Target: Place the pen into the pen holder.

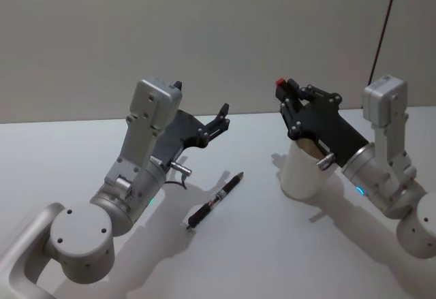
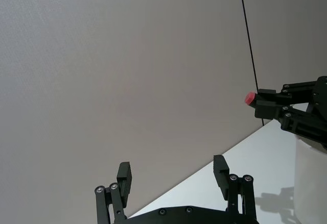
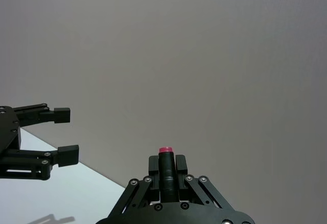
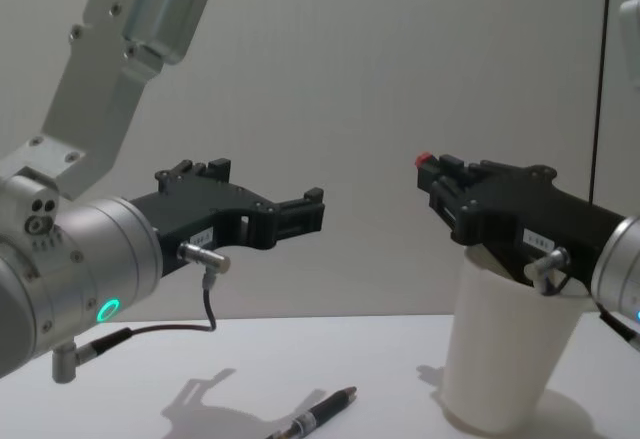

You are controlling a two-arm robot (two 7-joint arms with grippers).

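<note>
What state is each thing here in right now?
Left tool: open, empty, raised off the table.
Right tool: shut on the red-tipped pen.
Red-tipped pen: gripped, lower end in the pen holder.
Dark pen: lying flat on the table.
Pen holder: tilted on the table.

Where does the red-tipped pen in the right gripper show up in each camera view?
Head view: red-tipped pen right of centre, in the right gripper above the white cup.
Chest view: red tip right of centre, up and left of the cup.
Left wrist view: red tip at the front of the far gripper, near the cup.
Right wrist view: clamped between the fingers, red tip outward.
Shared landmark: the open left gripper, in all four.
</note>
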